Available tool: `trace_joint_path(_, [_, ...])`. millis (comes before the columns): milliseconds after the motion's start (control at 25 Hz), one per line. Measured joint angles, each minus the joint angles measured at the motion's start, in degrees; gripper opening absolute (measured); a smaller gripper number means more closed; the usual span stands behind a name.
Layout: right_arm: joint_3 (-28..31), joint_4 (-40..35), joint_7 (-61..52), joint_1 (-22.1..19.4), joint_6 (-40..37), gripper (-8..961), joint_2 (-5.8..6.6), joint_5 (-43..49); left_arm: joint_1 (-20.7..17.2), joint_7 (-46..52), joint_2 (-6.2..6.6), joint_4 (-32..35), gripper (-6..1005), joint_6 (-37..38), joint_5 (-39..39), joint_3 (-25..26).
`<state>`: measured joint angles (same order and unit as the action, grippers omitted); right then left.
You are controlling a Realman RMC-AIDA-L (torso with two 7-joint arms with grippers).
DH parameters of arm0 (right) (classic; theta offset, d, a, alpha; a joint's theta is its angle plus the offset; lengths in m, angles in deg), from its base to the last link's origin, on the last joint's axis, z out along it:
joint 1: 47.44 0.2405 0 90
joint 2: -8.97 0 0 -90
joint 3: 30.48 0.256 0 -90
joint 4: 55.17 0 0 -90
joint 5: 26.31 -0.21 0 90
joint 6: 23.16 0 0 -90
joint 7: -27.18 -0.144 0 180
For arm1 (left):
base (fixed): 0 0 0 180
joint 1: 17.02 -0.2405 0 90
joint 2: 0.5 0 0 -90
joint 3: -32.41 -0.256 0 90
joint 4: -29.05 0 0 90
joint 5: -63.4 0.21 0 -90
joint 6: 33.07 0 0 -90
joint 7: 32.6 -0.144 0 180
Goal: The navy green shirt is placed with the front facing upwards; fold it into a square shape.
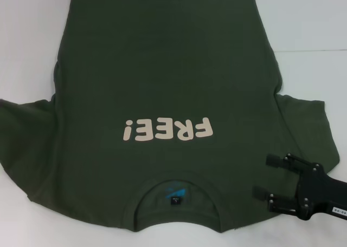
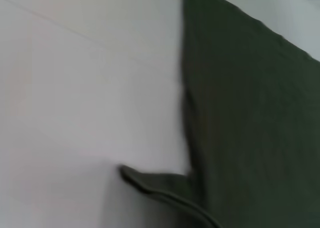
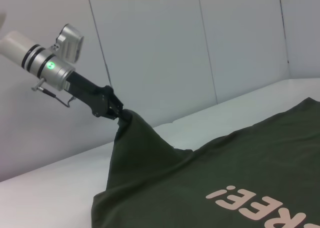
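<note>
White worktop (image 1: 309, 19) carries one item: a dark green shirt (image 1: 162, 68), spread flat but for one lifted sleeve, front-up, cream "FREE!" lettering (image 1: 167, 130) showing, collar at the near edge

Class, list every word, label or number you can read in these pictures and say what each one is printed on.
"FREE!": cream letters on the front of the navy green shirt, upside down in the head view.
Neck label inside the collar: blue and black, print too small to read.
White tag on the right gripper: characters too small to read.
</note>
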<state>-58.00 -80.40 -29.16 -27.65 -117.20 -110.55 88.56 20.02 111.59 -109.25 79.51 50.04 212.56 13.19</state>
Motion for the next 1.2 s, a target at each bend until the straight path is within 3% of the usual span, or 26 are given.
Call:
trace_joint_path(120, [-0.12,0.0,0.0,-0.01,0.01,928,0.0,0.0,1.47,0.87,-0.54,-1.08,39,3.73,-2.74,-0.12])
trace_joint_path(240, [-0.29,0.0,0.0,-0.02,0.01,927,-0.08,0.01,2.75,0.52,-1.86,-3.5,38,6.06,-6.68,-0.76])
trace_joint_path(480, [-0.49,0.19,0.0,0.29,-0.02,927,-0.16,0.0,4.3,-1.58,-7.05,-8.55,38,2.51,-8.44,-4.69])
trace_joint_path(600, [-0.52,0.23,0.0,0.4,-0.04,927,-0.18,0.0,4.41,-2.45,-8.9,-10.71,38,-0.11,-8.66,-4.91])
trace_joint_path(840, [-0.52,0.27,0.0,0.52,-0.2,928,-0.18,0.0,4.21,-3.48,-9.83,-14.91,39,-4.76,-10.78,-4.89])
trace_joint_path(1200, [-0.49,0.38,0.0,0.51,-0.35,928,-0.18,0.0,3.99,-3.92,-9.46,-15.61,60,-7.75,-11.0,-4.81])
